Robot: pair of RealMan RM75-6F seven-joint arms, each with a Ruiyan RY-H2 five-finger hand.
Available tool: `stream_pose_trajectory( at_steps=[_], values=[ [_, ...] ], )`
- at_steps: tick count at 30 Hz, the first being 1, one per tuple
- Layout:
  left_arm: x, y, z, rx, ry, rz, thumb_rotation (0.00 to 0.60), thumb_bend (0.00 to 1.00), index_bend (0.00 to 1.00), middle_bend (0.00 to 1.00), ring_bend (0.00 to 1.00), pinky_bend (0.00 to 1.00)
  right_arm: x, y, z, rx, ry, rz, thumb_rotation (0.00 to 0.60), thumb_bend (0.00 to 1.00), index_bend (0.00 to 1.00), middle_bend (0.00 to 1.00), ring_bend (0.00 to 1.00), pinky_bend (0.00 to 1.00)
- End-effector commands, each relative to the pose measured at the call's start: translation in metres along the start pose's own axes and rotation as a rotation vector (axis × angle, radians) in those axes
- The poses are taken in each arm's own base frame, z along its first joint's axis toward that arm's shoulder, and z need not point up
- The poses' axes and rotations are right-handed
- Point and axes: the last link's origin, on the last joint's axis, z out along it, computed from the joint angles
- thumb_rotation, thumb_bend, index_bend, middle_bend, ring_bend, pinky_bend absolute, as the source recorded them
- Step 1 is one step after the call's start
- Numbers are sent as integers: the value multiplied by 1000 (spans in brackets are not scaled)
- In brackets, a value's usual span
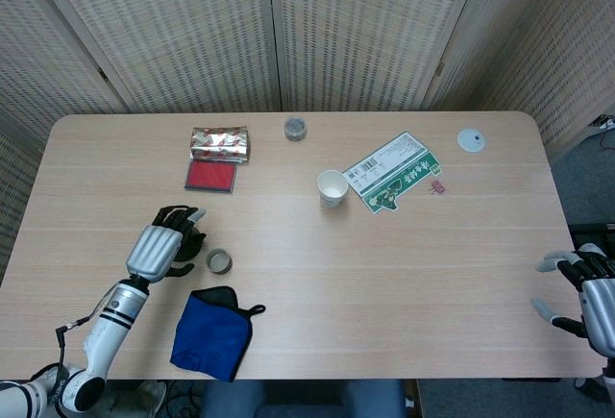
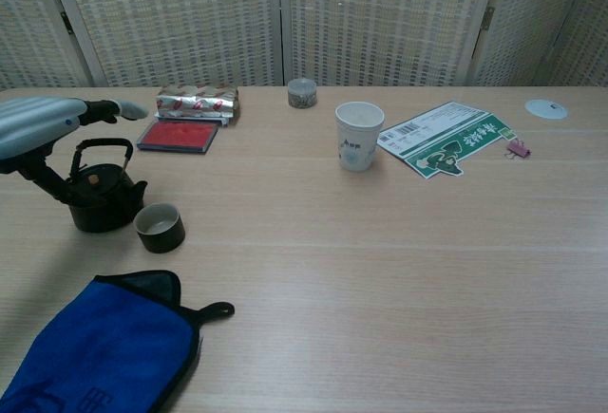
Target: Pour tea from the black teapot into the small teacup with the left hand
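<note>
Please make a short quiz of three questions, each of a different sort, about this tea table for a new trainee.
1. True or false: the left hand has lifted the black teapot off the table.
2. Which lies nearest the small teacup? A) paper cup B) blue cloth C) red box
3. Fill in: the right hand rests at the table's ____ edge in the head view.

Key: 1 false, the teapot stands on the table with the hand above it; 2 B; 3 right.
</note>
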Motion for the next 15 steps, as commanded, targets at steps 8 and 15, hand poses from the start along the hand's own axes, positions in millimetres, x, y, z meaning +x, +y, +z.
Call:
stream_pose_trajectory(
  at_steps=[8, 15],
  values=[
    [-10, -2, 11, 21, -20, 31, 600, 202, 65, 90, 117, 57, 2, 3, -4, -10, 7, 2, 600, 143, 425, 343, 267, 268],
    [-18, -6, 18, 43, -27, 41, 600, 202, 65, 90, 116, 57, 1, 3, -5, -13, 7, 2, 600, 143, 425, 343, 268, 268]
  ],
)
